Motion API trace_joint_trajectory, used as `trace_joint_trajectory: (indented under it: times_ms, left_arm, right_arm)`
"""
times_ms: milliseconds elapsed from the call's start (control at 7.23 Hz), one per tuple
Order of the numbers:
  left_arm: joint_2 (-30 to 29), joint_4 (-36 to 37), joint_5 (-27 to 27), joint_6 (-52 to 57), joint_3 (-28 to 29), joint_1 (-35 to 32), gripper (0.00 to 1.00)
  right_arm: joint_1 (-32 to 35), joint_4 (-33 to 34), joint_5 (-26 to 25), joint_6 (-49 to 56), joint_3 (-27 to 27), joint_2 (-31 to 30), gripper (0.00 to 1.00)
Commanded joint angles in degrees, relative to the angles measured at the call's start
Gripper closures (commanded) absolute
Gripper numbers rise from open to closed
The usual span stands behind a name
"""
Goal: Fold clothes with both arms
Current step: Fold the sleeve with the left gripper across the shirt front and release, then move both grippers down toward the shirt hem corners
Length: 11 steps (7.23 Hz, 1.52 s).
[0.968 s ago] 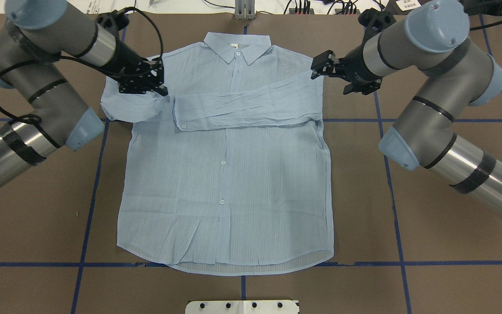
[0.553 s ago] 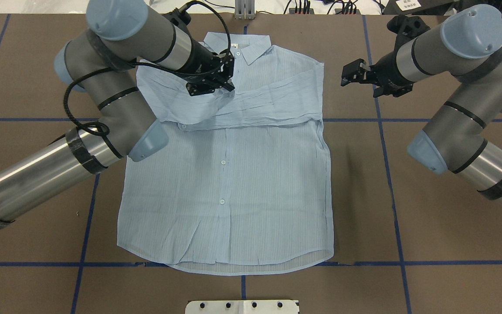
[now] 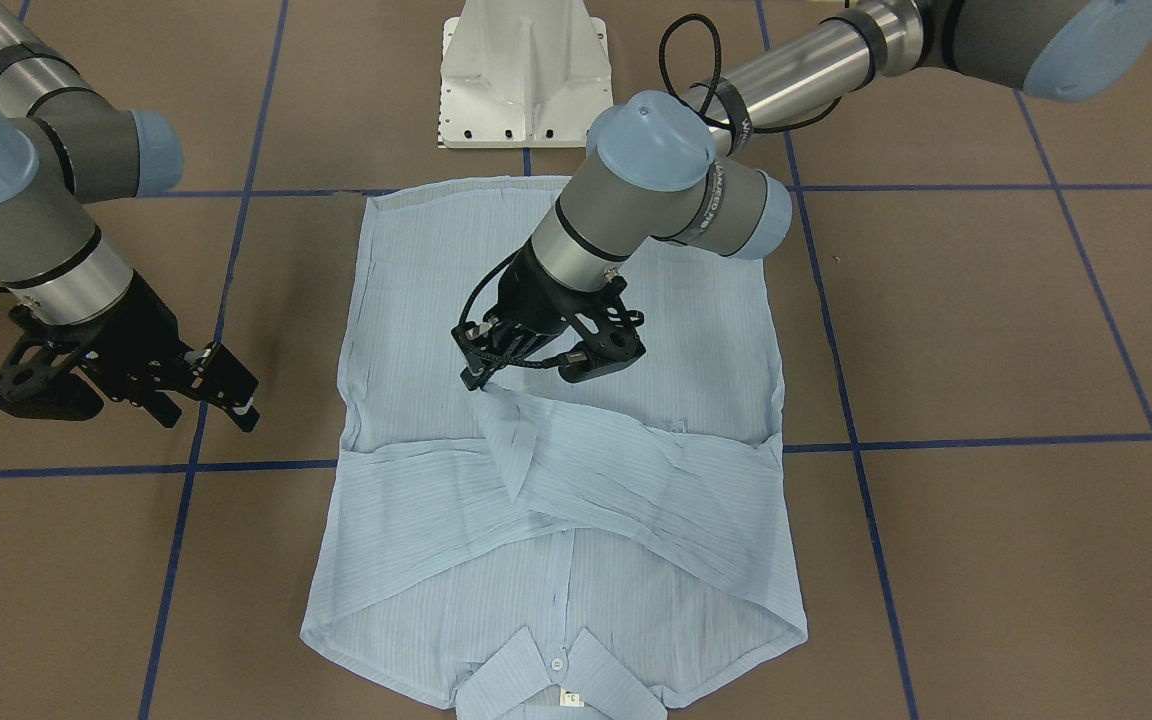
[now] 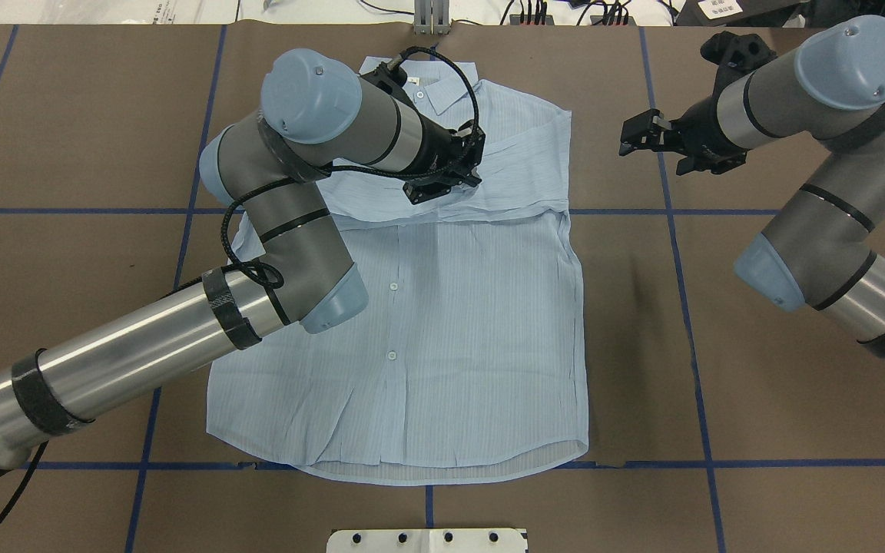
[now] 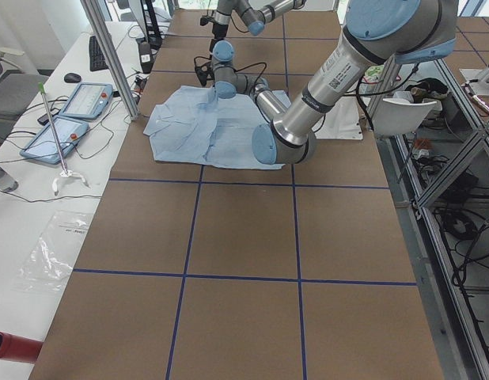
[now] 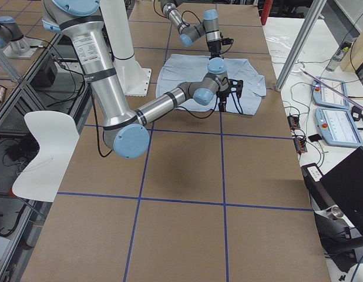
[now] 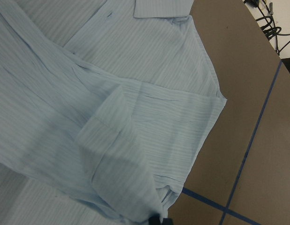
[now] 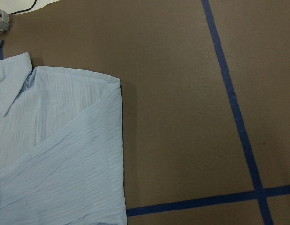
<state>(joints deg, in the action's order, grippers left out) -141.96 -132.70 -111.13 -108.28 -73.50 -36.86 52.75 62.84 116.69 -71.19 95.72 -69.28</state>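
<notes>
Shirt (image 4: 442, 338) during folding. Left end effector (image 3: 479, 380), closed on one sleeve (image 3: 616, 450), holds the cuff raised over the chest. Right end effector (image 4: 627, 140), jaws parted and empty, hovers beside the opposite shoulder. Garment lies front-up, mid-worktop (image 4: 719, 369).

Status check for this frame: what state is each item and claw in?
shirt: spread flat, front up, buttoned.
flat sleeve: folded across the chest.
held sleeve: cuff lifted, draped partway across the chest.
left claw: shut on the held sleeve's cuff.
right claw: open, empty, beside the shirt, off the cloth.
</notes>
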Motion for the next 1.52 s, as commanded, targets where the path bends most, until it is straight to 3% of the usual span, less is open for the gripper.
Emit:
trace_joint_trajectory:
  times_ms: [0,138,415,553,691,830,968,1106,1383]
  left_arm:
    - [-0.51,-1.24,0.74,-0.18,0.73,1.17,0.45]
    - [-1.04,-2.03,1.09,-0.09,0.81,1.7,0.3]
    - [-0.87,-2.04,1.8,0.78,-0.49,2.23,0.23]
    - [2.61,-1.43,1.97,0.79,-4.68,2.15,0.01]
    - [8.48,-1.42,1.88,1.57,-10.38,2.15,0.01]
    - [16.02,-1.33,1.88,7.84,-16.79,1.97,0.01]
    - [21.66,-1.33,2.23,18.43,-21.11,1.71,0.01]
    - [25.11,-1.59,2.15,23.76,-23.16,0.84,0.0]
    - [30.12,-2.73,2.49,25.75,-24.57,0.21,0.0]
  right_arm:
    - [-0.02,0.0,-0.5,0.35,-0.18,-0.42,0.0]
    - [-0.1,0.0,-0.59,0.35,-0.27,-0.33,0.0]
    - [-2.02,0.0,-2.07,-1.48,0.25,0.55,0.0]
    - [-8.74,0.09,-9.05,-8.98,2.17,1.25,0.0]
    - [-15.33,0.78,-16.16,-15.06,4.8,1.78,0.0]
    - [-19.57,4.27,-18.41,-21.73,7.87,1.69,0.0]
    - [-23.88,14.05,-18.78,-25.54,12.52,1.52,0.0]
    - [-27.75,21.02,-20.61,-28.36,17.26,0.56,0.01]
    - [-34.79,23.82,-23.35,-36.98,19.41,-1.8,0.05]
